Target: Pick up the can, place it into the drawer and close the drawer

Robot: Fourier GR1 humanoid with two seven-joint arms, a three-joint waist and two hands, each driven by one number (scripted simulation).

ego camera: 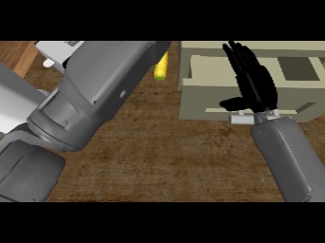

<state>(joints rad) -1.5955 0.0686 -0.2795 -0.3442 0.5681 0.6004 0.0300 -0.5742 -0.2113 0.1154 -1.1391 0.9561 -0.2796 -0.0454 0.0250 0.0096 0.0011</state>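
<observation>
**K:** Left forearm (88, 99) is closest to us. It's a big grey mass filling the left side, running from the lower left corner up to the top edge.

**M:** And the can?

**K:** We don't have a clear sight of it. A yellow object (162, 66) shows just beside the far end of that forearm, partly hidden by it. It doesn't look like the can, but we can't tell from this angle just what it is. It sits left of the drawer (207, 71), not in it.

**M:** Left hand?

**K:** We only get a dark sliver of the left hand (162, 46) at the forearm's tip, against the top edge. We can't tell whether it's open or closed.

**M:** And the drawer?

**K:** It's beige, at upper right, and it looks pulled out toward us. The handle (243, 118) on its front panel is pale grey.

**M:** Right hand?

**K:** The right hand (253, 83) lies over the drawer. Its fingers (239, 57) are straight, close together and pointing away from us. The thumb sticks out left near the front panel, and the hand holds nothing. The wrist sits just beside the handle, and the right forearm (291, 161) comes up from the lower right.

**M:** Anything else?

**K:** We see the wooden counter (172, 156) beneath everything, and a white object (56, 50) at top left, half behind the left forearm.
</observation>
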